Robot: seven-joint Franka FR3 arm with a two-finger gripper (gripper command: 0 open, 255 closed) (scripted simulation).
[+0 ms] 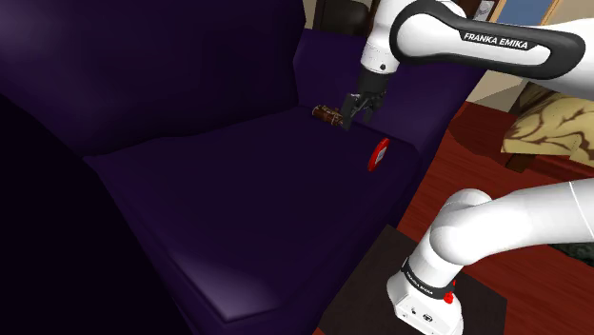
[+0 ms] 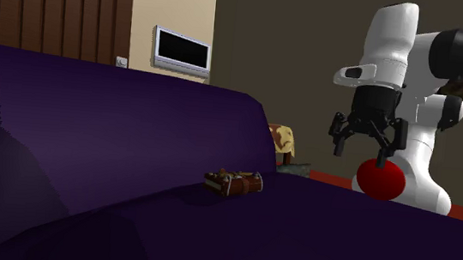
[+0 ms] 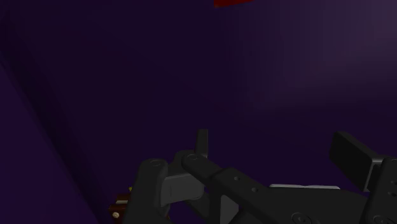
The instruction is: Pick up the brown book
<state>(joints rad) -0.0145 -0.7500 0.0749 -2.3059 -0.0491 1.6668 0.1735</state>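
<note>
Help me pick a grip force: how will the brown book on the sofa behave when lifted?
The brown book looks thick and closed, with bands across it, so it probably stays stiff rather than flopping open. It lies flat on the purple sofa seat, so rolling seems unlikely. The open gripper may find its low edges hard to clasp.

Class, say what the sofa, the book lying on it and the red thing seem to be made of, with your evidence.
Sofa: dark purple upholstery, smooth with a soft sheen; whether fabric or leather is unclear.
Brown book: dull cover with paler bands, perhaps leather-bound.
Red object: smooth and bright with a pale patch on one face, possibly plastic.
</note>
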